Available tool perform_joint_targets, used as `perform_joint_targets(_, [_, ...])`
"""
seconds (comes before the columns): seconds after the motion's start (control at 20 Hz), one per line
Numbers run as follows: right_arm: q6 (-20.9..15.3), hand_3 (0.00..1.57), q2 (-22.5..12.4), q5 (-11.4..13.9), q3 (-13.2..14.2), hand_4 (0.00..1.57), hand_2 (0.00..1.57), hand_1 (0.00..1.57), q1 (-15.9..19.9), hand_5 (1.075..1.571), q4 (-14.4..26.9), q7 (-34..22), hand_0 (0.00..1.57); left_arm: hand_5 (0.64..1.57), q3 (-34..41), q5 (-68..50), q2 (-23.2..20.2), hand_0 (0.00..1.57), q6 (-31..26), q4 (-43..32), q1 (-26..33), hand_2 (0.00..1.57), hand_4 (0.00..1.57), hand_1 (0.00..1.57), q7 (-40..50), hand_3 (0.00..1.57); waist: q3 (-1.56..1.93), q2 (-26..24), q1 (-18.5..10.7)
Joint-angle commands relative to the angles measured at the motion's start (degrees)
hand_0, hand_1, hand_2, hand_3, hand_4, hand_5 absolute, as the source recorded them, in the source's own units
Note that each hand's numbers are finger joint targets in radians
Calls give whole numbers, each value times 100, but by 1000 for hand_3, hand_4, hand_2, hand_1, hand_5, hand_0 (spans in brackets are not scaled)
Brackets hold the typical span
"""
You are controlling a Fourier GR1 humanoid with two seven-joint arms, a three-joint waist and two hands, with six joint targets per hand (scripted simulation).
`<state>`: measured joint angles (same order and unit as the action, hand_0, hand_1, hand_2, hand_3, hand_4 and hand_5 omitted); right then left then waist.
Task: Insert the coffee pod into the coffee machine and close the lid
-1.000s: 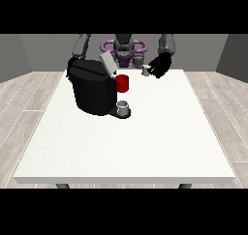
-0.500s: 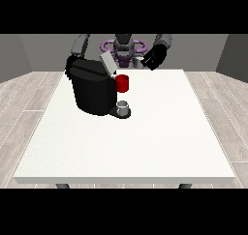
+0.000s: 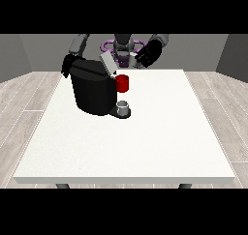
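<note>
The black coffee machine [image 3: 92, 91] stood on the white counter [image 3: 145, 142] at about ten o'clock from its middle, its grey lid [image 3: 107, 63] tilted up and open. A red part [image 3: 122, 83] jutted from the machine's front above a small grey cup [image 3: 124, 106] on the drip base; whether that cup held anything could not be told. The coffee pod was held in the robot hand at the view's right.

The robot hand at the view's right [image 3: 147, 53] hung above the counter's far edge, at one o'clock from the machine; whether its fingers were spread or curled I cannot tell. The robot hand at the view's left [image 3: 66, 65] sat behind the machine, mostly hidden.

Risks, as I judge them: the lid shutting before a pod is seated, or a reaching hand nudging the machine or tipping the cup.
</note>
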<state>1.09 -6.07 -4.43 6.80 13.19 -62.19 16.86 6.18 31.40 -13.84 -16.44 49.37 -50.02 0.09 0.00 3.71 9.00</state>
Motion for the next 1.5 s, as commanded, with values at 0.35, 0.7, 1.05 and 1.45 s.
perform_joint_targets(0.35, [475,0,-155,-81,-201,136,0,0,428,1571,-594,6,0,1571,668,-169,-615,1436,451,-605,-820,1456,621,1436,-148,1327,-1,1099,660])
perform_joint_targets(0.7, [940,0,-336,-165,-102,165,0,0,582,1571,-134,533,0,1571,774,-289,-602,1444,530,-646,-1225,1468,599,1444,50,1380,2,1404,542])
perform_joint_targets(1.05, [802,0,-231,-135,-41,233,0,0,809,1571,186,568,0,1571,700,-328,-667,1462,261,-764,-1533,1480,619,1462,240,1342,3,1466,505])
perform_joint_targets(1.45, [757,0,-266,-73,-24,191,0,0,1053,1571,304,585,0,1571,653,-122,-1135,1443,263,-840,-1791,1477,700,1443,65,1329,3,1735,617])
